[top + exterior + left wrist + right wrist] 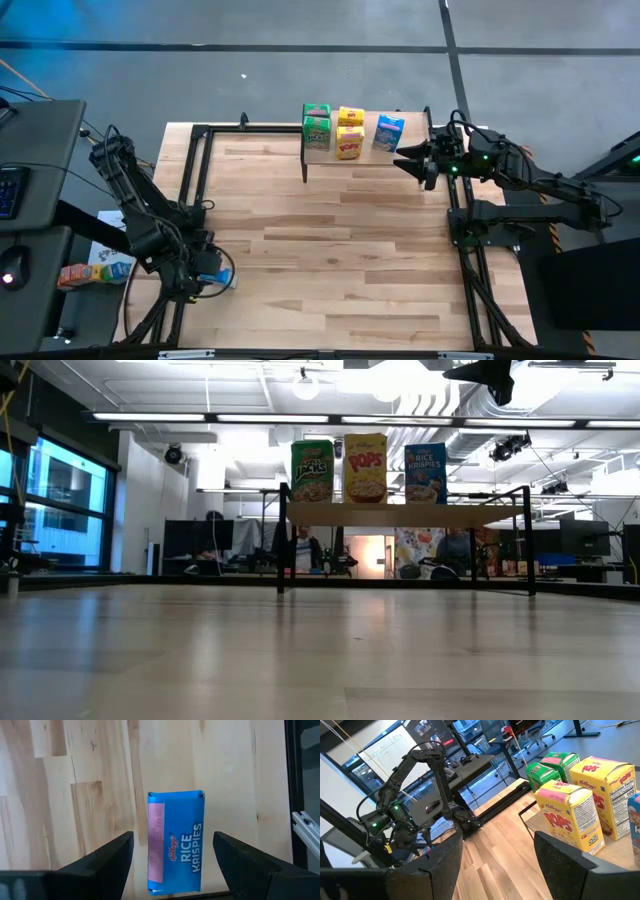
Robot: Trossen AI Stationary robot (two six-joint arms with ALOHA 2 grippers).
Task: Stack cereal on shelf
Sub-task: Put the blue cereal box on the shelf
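The shelf (372, 158) stands at the table's far edge. On it stand two green cereal boxes (316, 125), two yellow Pops boxes (350, 135) and one blue box (389, 132), all upright on their bases. Another blue Rice Krispies box (176, 842) stands upright on the tabletop near the left edge. My left gripper (205, 272) is open above it, with one finger on each side and a gap to each. My right gripper (412, 160) hovers open just off the shelf's right end, and shows high up in the low view (490, 375).
Black frame rails (195, 170) run along the table's left, right and far sides. More coloured cereal boxes (92, 272) lie off the table on the left, beside a dark desk (35, 160). Bare planks (330, 260) fill the middle.
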